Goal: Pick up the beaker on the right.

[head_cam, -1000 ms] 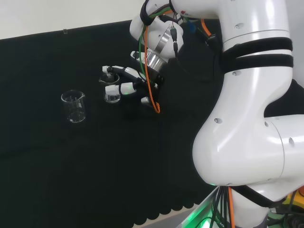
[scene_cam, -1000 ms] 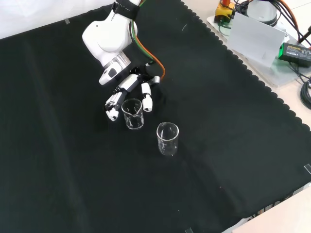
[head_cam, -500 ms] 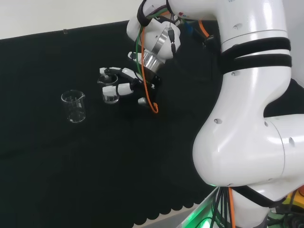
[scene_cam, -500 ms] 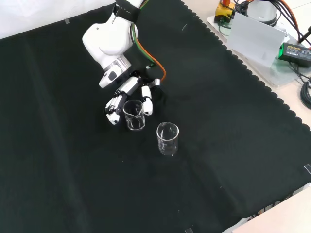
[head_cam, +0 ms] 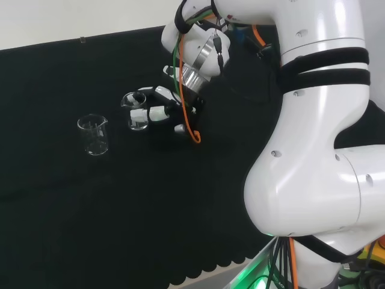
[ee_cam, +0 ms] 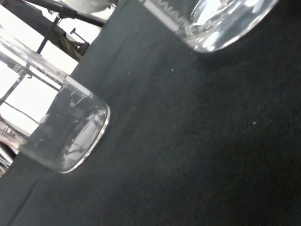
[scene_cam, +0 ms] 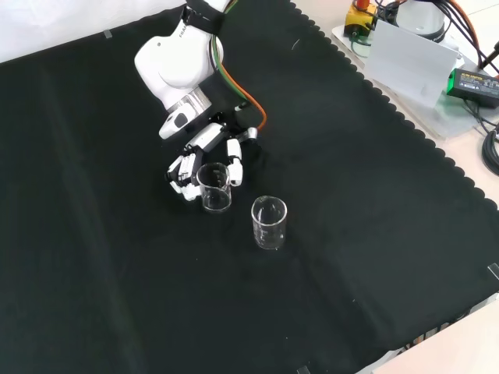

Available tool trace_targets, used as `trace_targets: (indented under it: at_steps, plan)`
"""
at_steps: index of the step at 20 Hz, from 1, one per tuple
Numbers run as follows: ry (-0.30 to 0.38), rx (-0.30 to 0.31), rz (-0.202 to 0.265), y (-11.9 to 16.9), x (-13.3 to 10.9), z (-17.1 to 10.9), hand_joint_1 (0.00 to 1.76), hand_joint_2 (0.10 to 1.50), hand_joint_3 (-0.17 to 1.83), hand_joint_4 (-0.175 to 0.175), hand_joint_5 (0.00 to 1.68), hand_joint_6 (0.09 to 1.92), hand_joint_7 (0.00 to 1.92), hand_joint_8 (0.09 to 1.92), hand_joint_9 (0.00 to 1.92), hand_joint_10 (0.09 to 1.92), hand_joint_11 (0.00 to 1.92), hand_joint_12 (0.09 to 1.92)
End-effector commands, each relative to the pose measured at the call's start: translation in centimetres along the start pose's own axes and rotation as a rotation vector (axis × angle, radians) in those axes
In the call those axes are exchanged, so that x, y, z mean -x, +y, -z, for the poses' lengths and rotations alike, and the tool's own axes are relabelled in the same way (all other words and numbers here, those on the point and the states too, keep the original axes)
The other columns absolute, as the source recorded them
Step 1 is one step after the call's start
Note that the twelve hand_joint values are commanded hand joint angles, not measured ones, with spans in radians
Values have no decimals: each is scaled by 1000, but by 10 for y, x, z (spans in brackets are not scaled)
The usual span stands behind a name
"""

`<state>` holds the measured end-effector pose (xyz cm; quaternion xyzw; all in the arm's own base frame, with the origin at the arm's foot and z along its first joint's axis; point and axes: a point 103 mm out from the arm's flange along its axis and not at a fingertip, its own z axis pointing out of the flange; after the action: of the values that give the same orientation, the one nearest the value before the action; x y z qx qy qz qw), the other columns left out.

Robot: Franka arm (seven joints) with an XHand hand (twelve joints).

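Observation:
Two clear glass beakers are on the black cloth. In the head view the right-hand beaker (head_cam: 136,112) sits inside the hand (head_cam: 159,112), whose fingers and thumb curl round its sides. In the front view this same beaker (scene_cam: 214,188) stands between the hand's fingers (scene_cam: 233,165), just below the hand (scene_cam: 204,138). I cannot tell whether its base is touching the cloth. The other beaker (head_cam: 93,135) stands free to the left in the head view and lower right (scene_cam: 269,224) in the front view. In the wrist view the held beaker (ee_cam: 221,21) is close and the free beaker (ee_cam: 66,136) farther off.
The arm's white links (head_cam: 313,138) tower at the right of the head view. A white link (scene_cam: 178,66) stands above the hand in the front view. Off the cloth's scalloped edge at the front view's upper right lie a white box (scene_cam: 409,66) and cables.
The hand has shifted a little to the left in the head view and its fingers have closed in around the beaker, which moved slightly with it. The free beaker has stayed put.

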<state>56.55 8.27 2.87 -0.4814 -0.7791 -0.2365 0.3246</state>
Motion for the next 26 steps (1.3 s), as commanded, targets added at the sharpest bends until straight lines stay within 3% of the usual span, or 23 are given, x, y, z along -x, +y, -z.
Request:
trace_targets:
  at_steps: [1, 3, 6, 8, 9, 12, 16, 23, 26]
  plan:
    - [13, 65, 19, 9, -10, 0, 1055, 1060, -109, 142, 1114, 697, 844, 559, 733, 572, 215, 1335]
    - [23, 98, 26, 10, -12, 3, 1100, 1061, -144, 159, 1230, 583, 1031, 499, 843, 532, 309, 1307]
    - [18, 136, 39, 12, -18, 8, 1139, 1059, -172, 94, 1302, 489, 1217, 394, 992, 460, 474, 1238]
    - [6, 145, 46, 14, -23, 11, 1155, 1057, -175, 45, 1317, 465, 1310, 341, 1067, 422, 547, 1206]
    - [1, 153, 41, 12, -23, 16, 1209, 1055, -164, -39, 1296, 495, 1320, 383, 1110, 415, 583, 1192]
    - [-9, 173, 46, 12, -27, 28, 1272, 1065, -173, -9, 1200, 664, 1408, 325, 1206, 503, 718, 1114]
    - [-51, 152, 50, 11, -32, 37, 1276, 1087, -175, -19, 1121, 788, 1355, 481, 1175, 755, 822, 1051]
    - [-107, 97, 60, 5, -37, 51, 1254, 1153, -175, -47, 973, 1006, 1179, 851, 1113, 998, 886, 1017]
    - [-106, 100, 60, -9, -36, 66, 1251, 1164, -175, -54, 950, 1038, 1157, 898, 1107, 1038, 902, 1015]
